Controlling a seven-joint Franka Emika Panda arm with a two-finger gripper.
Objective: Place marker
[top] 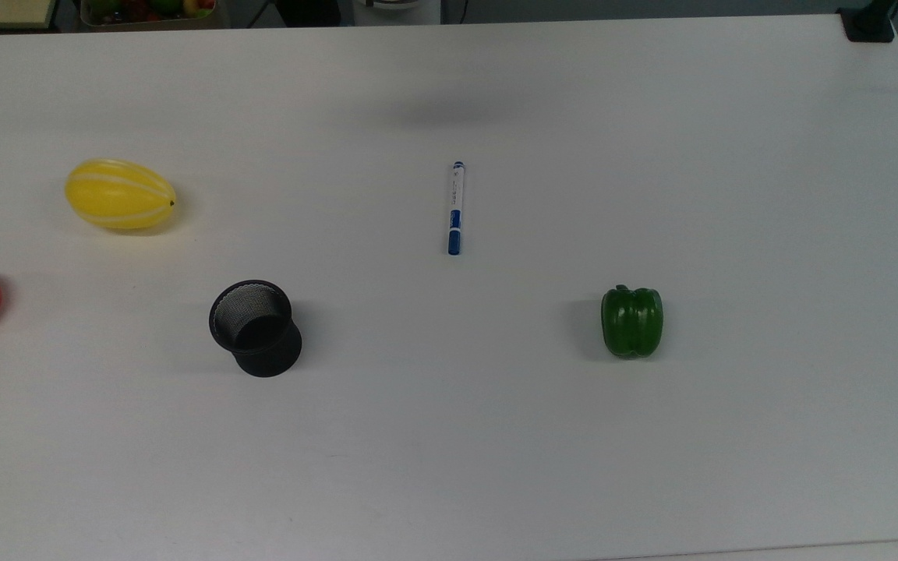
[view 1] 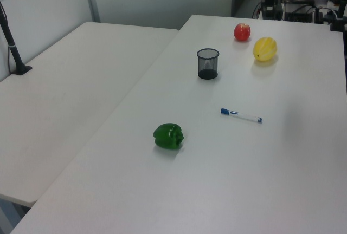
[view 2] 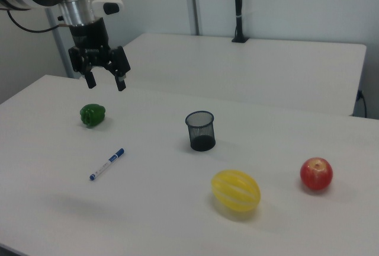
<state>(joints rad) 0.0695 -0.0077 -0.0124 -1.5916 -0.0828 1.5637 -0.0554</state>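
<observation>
The marker (top: pixel 456 208) lay flat on the white table (top: pixel 449 436), between the black mesh cup (top: pixel 255 327) and the green pepper (top: pixel 632 321). The gripper (view 2: pixel 106 83) hung above the table, its 2 fingers spread and holding nothing.

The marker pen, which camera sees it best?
The top view: the marker lies flat on the white table, seen full length with blue cap, label band and blue end. The left view and right view show it smaller and slanted.
</observation>
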